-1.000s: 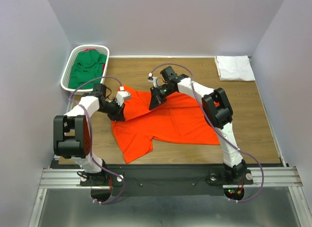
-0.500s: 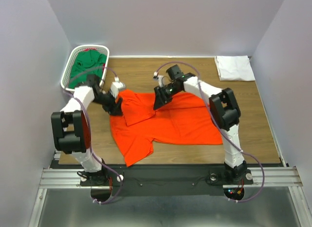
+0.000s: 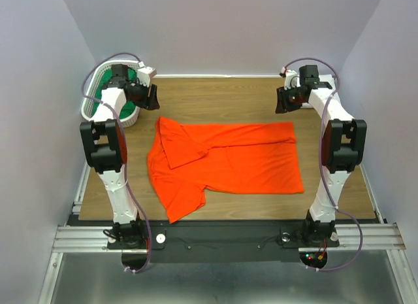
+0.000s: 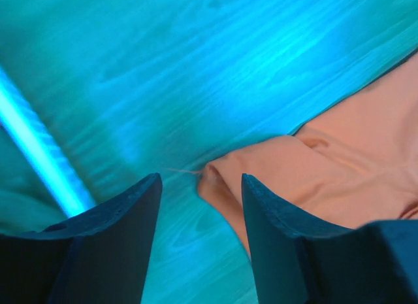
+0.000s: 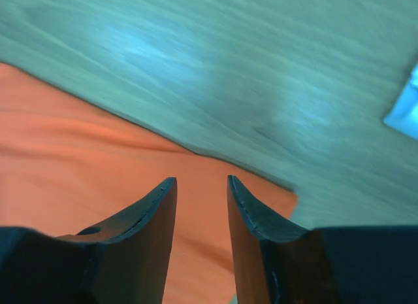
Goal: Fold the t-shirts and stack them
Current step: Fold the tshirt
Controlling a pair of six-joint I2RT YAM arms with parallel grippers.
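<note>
The orange-red t-shirt (image 3: 228, 163) lies spread on the wooden table, its far edge folded over and one sleeve pointing to the near left. My left gripper (image 3: 151, 97) hovers open past the shirt's far-left corner (image 4: 274, 167); the left wrist view shows its jaws (image 4: 200, 180) apart with nothing held. My right gripper (image 3: 281, 102) hangs open above the far-right corner (image 5: 78, 153), jaws (image 5: 201, 180) apart and empty. A dark green t-shirt (image 3: 103, 98) sits in the basket. The white t-shirt is mostly hidden behind my right arm; a pale edge (image 5: 406, 104) shows.
A white mesh basket (image 3: 91, 112) stands at the far left corner, right behind my left arm. Grey walls close in the table on three sides. Bare wood (image 3: 215, 95) shows between the two grippers beyond the shirt.
Both grippers opened, let go of the orange cloth and swung outward and back to the far corners. The shirt's far part now lies flat in a long fold.
</note>
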